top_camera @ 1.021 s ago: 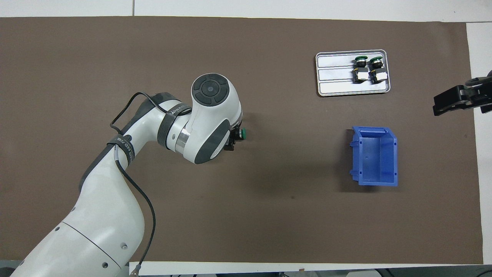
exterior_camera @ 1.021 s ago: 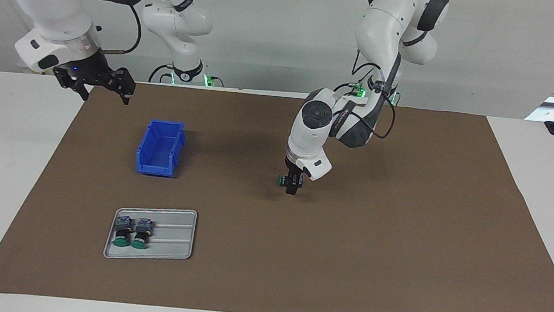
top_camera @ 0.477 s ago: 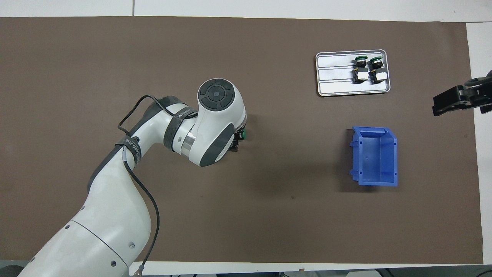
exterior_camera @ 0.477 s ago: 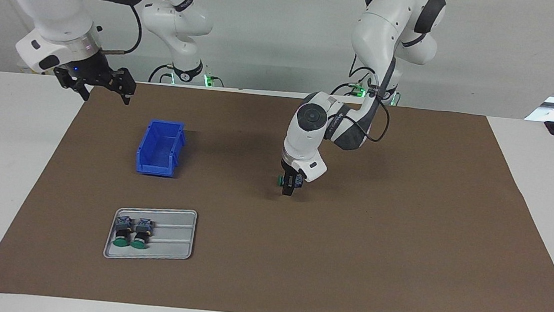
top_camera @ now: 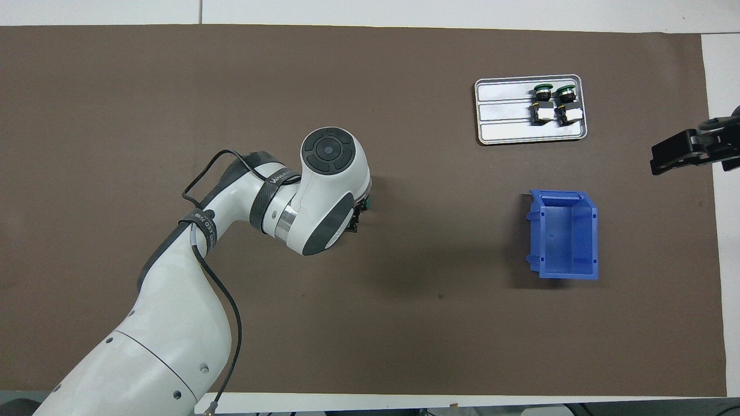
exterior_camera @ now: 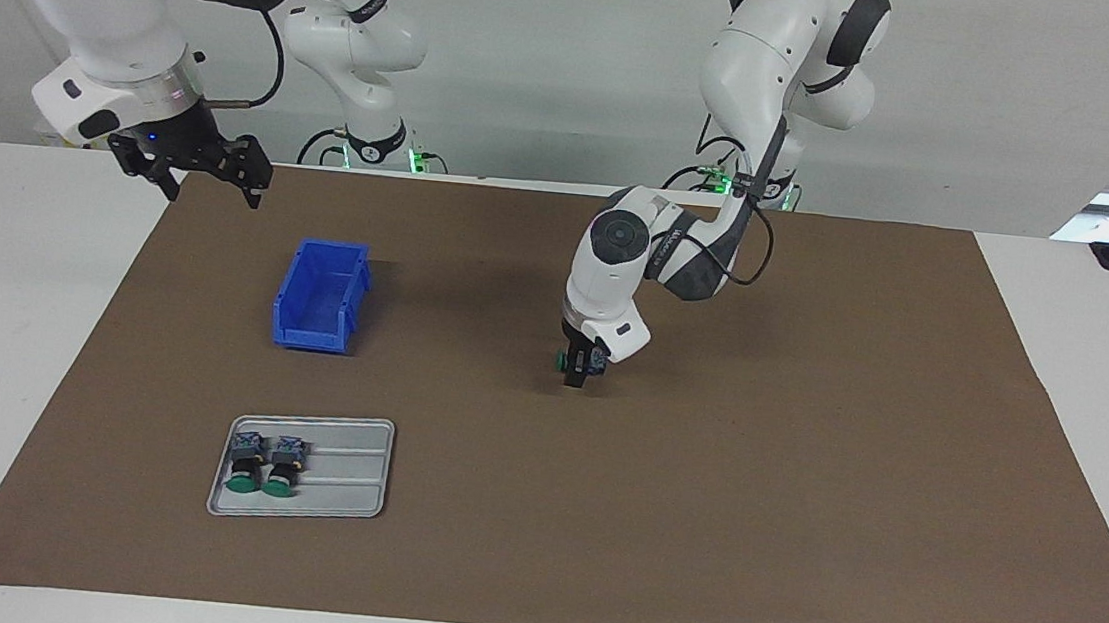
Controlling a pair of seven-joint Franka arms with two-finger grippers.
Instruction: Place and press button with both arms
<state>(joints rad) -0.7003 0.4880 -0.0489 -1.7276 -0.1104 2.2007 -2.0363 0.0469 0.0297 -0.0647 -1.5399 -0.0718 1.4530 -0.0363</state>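
My left gripper [exterior_camera: 578, 366] is closing around a button [exterior_camera: 565, 360] with its green cap pointing sideways toward the right arm's end. The button is low down at the middle of the brown mat [exterior_camera: 801, 474]. I cannot tell whether it touches the mat. In the overhead view the left wrist hides most of the gripper [top_camera: 357, 215], and only an edge of the button's green cap [top_camera: 367, 203] shows. My right gripper [exterior_camera: 205, 181] is open and empty, raised over the mat's edge at the right arm's end, and it waits there [top_camera: 688, 151].
A blue bin [exterior_camera: 320, 296] [top_camera: 563, 234] stands open on the mat toward the right arm's end. Farther from the robots, a grey tray [exterior_camera: 343, 494] [top_camera: 503, 115] holds two more green-capped buttons [exterior_camera: 265, 462] [top_camera: 554, 103] lying side by side.
My left arm has come down a little around the button, and its wrist now covers more of the button from above. The right arm has not moved.
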